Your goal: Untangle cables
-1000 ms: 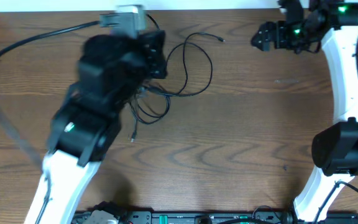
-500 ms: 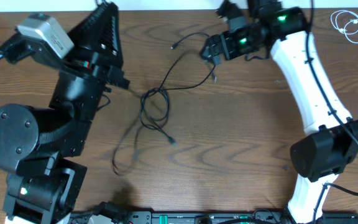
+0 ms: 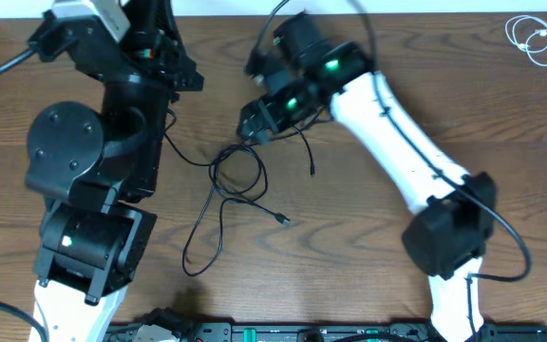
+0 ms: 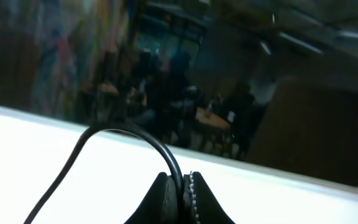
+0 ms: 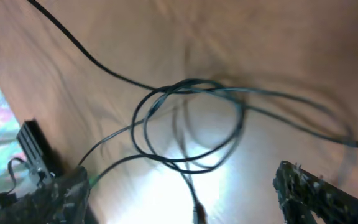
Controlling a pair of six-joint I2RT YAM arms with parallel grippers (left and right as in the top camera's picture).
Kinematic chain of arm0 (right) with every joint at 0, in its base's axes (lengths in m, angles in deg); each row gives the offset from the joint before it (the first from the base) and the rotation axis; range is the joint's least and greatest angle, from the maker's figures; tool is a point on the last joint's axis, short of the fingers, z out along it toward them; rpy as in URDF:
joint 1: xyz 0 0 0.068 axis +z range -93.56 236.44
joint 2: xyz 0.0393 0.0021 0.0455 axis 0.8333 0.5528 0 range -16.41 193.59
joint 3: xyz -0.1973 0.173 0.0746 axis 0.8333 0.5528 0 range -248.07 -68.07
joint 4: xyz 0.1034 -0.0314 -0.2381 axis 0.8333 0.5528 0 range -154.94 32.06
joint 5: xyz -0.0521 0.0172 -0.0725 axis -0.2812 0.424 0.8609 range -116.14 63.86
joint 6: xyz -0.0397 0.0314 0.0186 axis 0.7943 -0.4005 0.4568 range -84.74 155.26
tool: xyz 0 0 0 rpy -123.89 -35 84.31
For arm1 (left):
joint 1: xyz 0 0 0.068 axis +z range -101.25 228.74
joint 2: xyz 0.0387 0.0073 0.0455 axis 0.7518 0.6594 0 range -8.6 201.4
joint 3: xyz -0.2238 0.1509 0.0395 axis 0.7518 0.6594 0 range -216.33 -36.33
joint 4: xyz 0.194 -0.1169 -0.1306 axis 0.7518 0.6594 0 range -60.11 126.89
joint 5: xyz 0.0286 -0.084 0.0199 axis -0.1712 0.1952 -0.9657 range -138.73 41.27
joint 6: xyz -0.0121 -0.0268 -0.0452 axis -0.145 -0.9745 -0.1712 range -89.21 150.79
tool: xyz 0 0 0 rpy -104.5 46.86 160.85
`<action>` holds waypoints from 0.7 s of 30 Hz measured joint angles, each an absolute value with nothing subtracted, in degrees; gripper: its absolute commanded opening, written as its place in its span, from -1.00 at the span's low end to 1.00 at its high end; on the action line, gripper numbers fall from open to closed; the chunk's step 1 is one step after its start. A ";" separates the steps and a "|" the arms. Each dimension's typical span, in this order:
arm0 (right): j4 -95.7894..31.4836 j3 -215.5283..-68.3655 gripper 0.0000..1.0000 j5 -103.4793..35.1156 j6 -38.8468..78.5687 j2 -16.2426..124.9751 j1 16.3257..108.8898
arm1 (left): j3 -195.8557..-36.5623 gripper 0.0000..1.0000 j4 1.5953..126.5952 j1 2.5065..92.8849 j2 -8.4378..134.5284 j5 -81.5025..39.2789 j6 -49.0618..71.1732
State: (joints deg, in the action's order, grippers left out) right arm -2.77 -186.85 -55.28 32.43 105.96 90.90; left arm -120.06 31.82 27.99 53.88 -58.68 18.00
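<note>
Your right gripper (image 3: 253, 128) has swung in from the far right corner since a second ago. It now hangs just over the knot, jaws spread wide with nothing between them. Its wrist view shows the fingers (image 5: 55, 196) standing on either side of the looped strands. Your left gripper (image 4: 182, 186) is pinched shut on one black cable (image 4: 123, 132), raised so that its camera looks at the room, not the table.

Outward from the claws, the tangle of black cables (image 3: 235, 176) lies on the wooden table (image 3: 368, 247) between the arms. It is a loop with several strands crossing, and one tail ends in a small plug (image 3: 283, 220) on the near side. The white cable (image 3: 535, 38) sits well apart in the far right corner, already free.

These cords look thin, limp and light, so expect the whole knot to drag along when you pull. Take a single strand on the loop beside a crossing, not the plug, and close firmly, since the jacket may slip.
</note>
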 measured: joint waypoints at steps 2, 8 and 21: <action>-3.29 -186.81 0.74 -55.31 31.45 107.56 92.41 | -120.06 -0.85 30.62 28.58 53.64 -59.45 18.67; -7.12 -186.70 0.69 -55.31 26.83 111.62 95.95 | -120.06 -0.85 27.78 31.05 52.98 -60.67 19.13; -8.80 -186.55 0.45 -52.38 18.29 115.49 101.20 | -120.06 -0.85 26.82 35.75 52.63 -61.13 19.26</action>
